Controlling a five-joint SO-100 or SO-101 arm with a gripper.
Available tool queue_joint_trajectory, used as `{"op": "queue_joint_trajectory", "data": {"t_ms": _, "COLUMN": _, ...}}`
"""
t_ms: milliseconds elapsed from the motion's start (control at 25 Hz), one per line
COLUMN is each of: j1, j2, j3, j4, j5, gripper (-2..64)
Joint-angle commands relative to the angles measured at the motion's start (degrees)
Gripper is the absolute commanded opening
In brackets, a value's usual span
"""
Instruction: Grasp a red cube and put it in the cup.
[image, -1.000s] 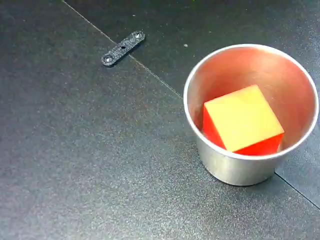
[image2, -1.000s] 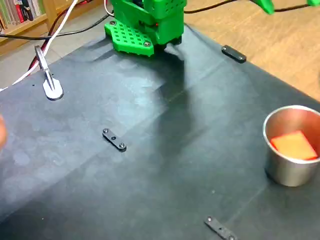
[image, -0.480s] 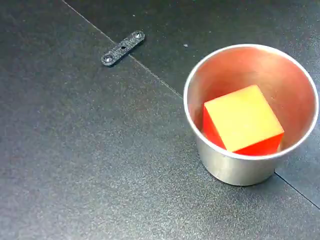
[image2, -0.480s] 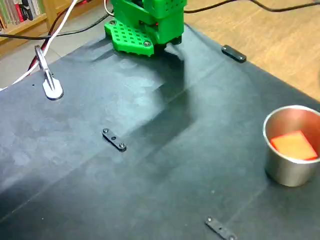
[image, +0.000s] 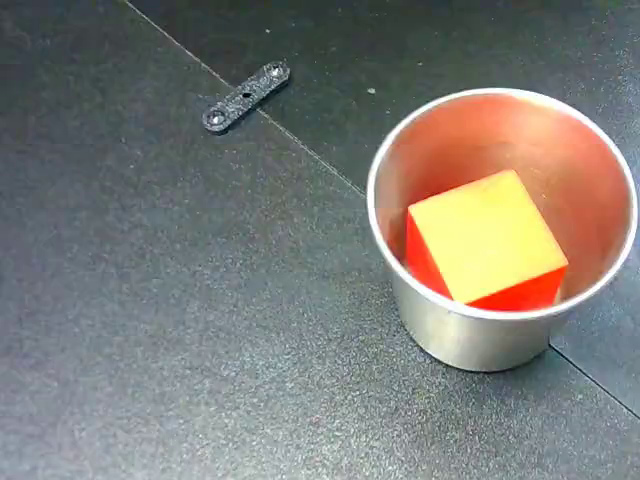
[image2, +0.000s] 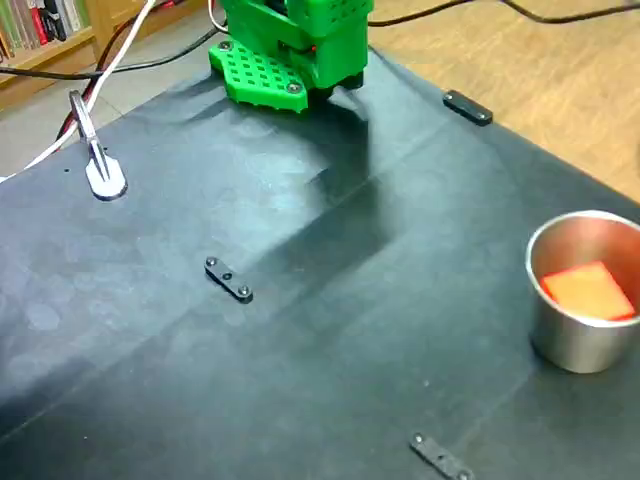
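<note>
1. I have no sight of the end effector in either fixed view, so I cannot tell how far open it is or whether it holds anything; places cannot be given relative to it, so I go by the views.
2. Nearest in the wide fixed view, a small black bracket (image2: 440, 458) lies flat on the dark worktop (image2: 300, 350), close to the bottom edge.
3. The cup (image2: 580, 335) stands upright at that view's right side; in the close fixed view the cup (image: 470, 335) fills the right half.
4. The cube (image: 487, 250) sits inside the cup, tilted on the bottom, its top face glaring yellowish, its sides red. I see the cube (image2: 588, 290) inside in the wide view too.
5. Another bracket (image2: 229, 279) lies mid-worktop, well apart from the cup; one bracket (image: 246, 96) shows up-left of the cup in the close view.
6. Farther back, the green arm base (image2: 295, 50) stands at the worktop's far edge, with a metal clamp (image2: 98, 160) to its left and a third bracket (image2: 467, 108) to its right.
</note>
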Motion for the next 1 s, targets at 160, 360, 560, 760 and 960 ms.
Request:
{"op": "queue_joint_trajectory", "data": {"t_ms": 160, "j1": -0.2, "j2": -0.1, "j3": -0.2, "j4": -0.4, "j5": -4.4, "gripper": 27.6}}
{"op": "queue_joint_trajectory", "data": {"t_ms": 360, "j1": -0.3, "j2": 0.0, "j3": -0.2, "j4": -0.2, "j5": -4.4, "gripper": 27.5}}
{"op": "queue_joint_trajectory", "data": {"t_ms": 560, "j1": -0.3, "j2": 0.4, "j3": -0.2, "j4": 0.2, "j5": -4.1, "gripper": 27.5}}
{"op": "queue_joint_trajectory", "data": {"t_ms": 760, "j1": -0.3, "j2": 0.9, "j3": -0.2, "j4": 0.2, "j5": -4.4, "gripper": 27.5}}
{"op": "queue_joint_trajectory", "data": {"t_ms": 960, "j1": -0.2, "j2": 1.1, "j3": -0.2, "j4": 0.2, "j5": -4.4, "gripper": 27.3}}
